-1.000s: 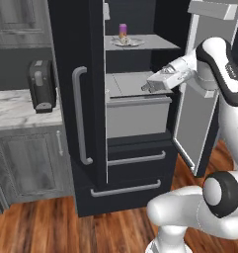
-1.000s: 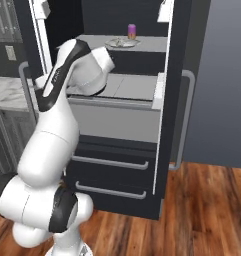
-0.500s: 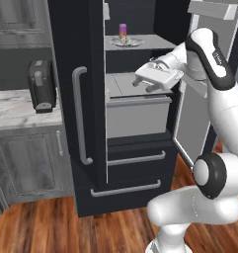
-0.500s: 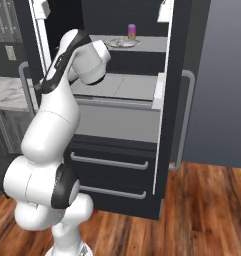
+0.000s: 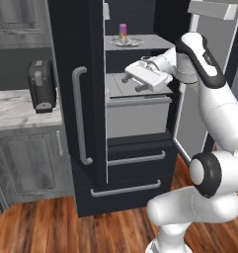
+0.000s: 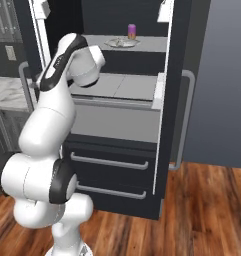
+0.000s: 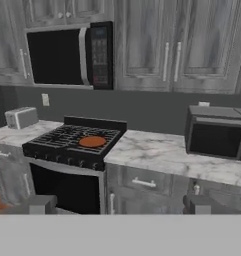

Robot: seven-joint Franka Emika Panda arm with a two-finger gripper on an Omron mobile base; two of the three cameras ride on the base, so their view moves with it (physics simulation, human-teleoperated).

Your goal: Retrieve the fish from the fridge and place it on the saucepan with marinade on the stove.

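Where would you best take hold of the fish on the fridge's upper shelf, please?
Probably grip the fish across its narrow width, coming in from the open front and slightly above: it lies flat on a shallow plate, with the pink-and-yellow cylinder standing just behind. The open claw looks wide enough.

Glossy black fridge (image 5: 86, 59), marble-look counter (image 7: 162, 155), grey wood-grain cabinets (image 7: 192, 45), wood floor (image 6: 207, 210)

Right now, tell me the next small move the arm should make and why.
Probably swing the tool back toward the upper shelf and up. It is open and empty at middle-shelf height, pointing out at the stove, while the fish lies on a plate above it in the open fridge, beside a pink-and-yellow cylinder.
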